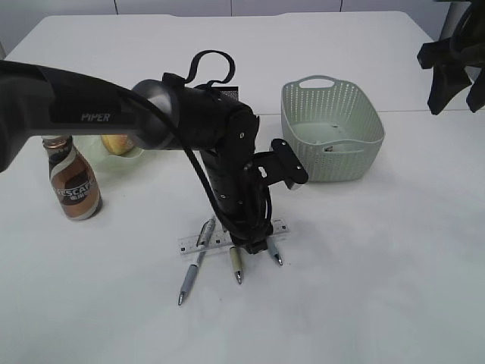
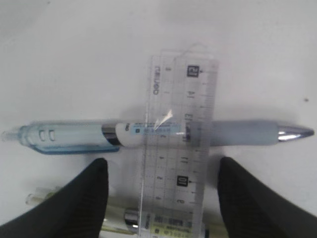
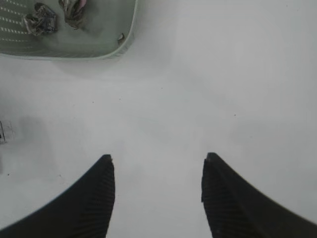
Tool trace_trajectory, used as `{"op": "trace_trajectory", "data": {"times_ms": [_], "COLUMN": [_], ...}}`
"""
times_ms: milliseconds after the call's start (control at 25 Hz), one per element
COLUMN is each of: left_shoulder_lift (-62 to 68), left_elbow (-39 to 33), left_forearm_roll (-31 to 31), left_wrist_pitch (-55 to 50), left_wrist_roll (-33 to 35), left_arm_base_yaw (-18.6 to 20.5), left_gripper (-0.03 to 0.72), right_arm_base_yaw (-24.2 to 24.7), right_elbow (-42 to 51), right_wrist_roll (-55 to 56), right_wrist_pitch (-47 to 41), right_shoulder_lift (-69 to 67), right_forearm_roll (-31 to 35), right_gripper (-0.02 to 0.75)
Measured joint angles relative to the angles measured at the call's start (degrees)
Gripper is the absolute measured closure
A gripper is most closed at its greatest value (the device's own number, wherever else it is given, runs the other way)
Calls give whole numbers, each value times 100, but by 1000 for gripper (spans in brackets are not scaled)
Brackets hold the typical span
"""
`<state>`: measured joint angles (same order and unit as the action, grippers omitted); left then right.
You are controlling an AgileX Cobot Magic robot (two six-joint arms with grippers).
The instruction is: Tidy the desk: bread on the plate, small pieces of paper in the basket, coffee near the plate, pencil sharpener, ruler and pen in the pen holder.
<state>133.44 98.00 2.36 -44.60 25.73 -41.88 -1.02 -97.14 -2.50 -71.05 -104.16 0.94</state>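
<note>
My left gripper (image 1: pixel 250 244) points down at the desk (image 1: pixel 379 265) and is open, its black fingers (image 2: pixel 91 198) either side of the clear ruler (image 2: pixel 178 148). The ruler lies across a blue-grey pen (image 2: pixel 74 136) and over a yellowish pen (image 2: pixel 116 220). A third pen (image 1: pixel 274 254) lies just to the right. The bread (image 1: pixel 117 142) sits in the pale green plate (image 1: pixel 95 152), with the coffee (image 1: pixel 73 182) bottle in front of it. Small pieces of paper (image 3: pixel 42 20) lie in the basket (image 3: pixel 99 42). My right gripper (image 3: pixel 158 157) is open and empty over bare desk. The pen holder is hidden behind my left arm. The pencil sharpener is out of view.
My left arm (image 1: pixel 189 121) stretches from the left edge across the middle and hides the area behind it. The basket (image 1: pixel 331 129) stands right of centre. My right gripper (image 1: pixel 457 95) hangs at the far right, to the right of the basket.
</note>
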Motion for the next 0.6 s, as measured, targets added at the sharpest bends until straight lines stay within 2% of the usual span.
{"op": "trace_trajectory", "data": {"times_ms": [240, 600], "left_shoulder_lift": [8, 8], "left_elbow": [12, 12], "left_forearm_roll": [9, 9], "left_wrist_pitch": [47, -18], "left_wrist_roll": [0, 0], "left_arm_base_yaw": [0, 0], "left_gripper": [192, 367], "right_arm_base_yaw": [0, 0], "right_elbow": [0, 0], "right_wrist_roll": [0, 8], "right_wrist_pitch": [0, 0], "right_shoulder_lift": [0, 0], "right_forearm_roll": [-10, -10], "right_gripper": [321, 321]}}
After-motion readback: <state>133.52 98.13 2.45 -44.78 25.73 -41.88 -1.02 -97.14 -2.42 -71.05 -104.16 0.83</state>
